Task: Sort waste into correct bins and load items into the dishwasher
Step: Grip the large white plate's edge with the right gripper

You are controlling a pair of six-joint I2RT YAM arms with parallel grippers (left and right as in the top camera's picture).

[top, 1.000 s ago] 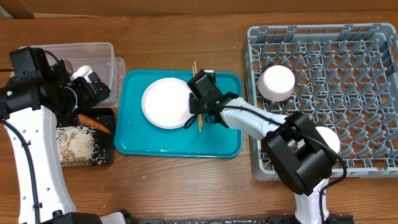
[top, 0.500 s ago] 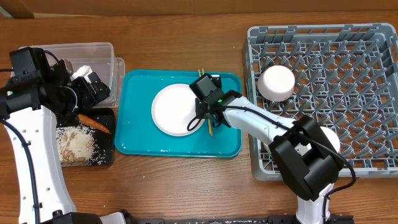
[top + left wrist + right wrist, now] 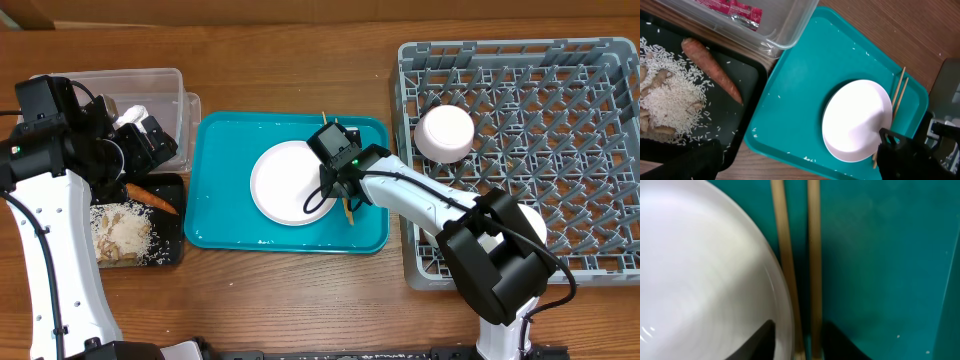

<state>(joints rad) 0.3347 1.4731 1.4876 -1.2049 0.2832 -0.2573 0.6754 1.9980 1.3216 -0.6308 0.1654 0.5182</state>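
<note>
Teal tray [image 3: 220, 205]; chopsticks [image 3: 813, 255] between fingers [image 3: 850, 342] of right tool [image 3: 802, 337], beside plate [image 3: 285, 180]

Chopsticks [image 3: 813, 255] tight against plate [image 3: 700, 270] rim

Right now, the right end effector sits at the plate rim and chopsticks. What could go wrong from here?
1. The chopsticks lie tight against the rim of the plate, and the right end effector sits over both. Closing could pinch the rim too, or catch only one stick.
2. Lifting then may drag the plate across the teal tray.
</note>
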